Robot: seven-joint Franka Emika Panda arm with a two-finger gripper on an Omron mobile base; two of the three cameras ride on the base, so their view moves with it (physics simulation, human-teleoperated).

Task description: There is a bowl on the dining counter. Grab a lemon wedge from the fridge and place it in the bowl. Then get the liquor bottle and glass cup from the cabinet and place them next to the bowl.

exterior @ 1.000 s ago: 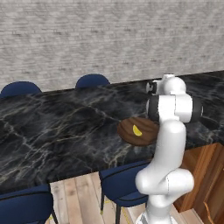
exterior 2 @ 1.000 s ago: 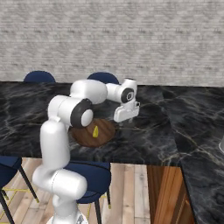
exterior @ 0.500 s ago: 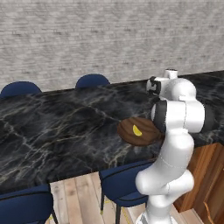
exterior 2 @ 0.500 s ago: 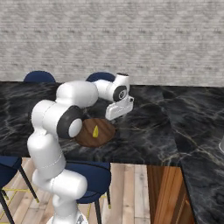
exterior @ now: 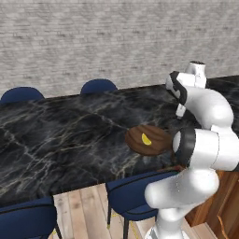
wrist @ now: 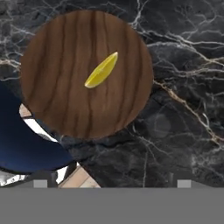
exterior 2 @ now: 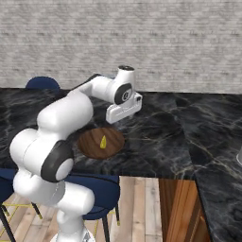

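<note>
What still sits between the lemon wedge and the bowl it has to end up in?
Nothing: the small yellow lemon wedge already lies inside the round dark-brown wooden bowl on the black marble dining counter. The hand hangs open above the counter, holding nothing.

Grained matt wooden bowl (wrist: 86, 73), glossy veined black marble dining counter (exterior: 65, 135), rough pale brick wall (exterior: 93, 42)
</note>
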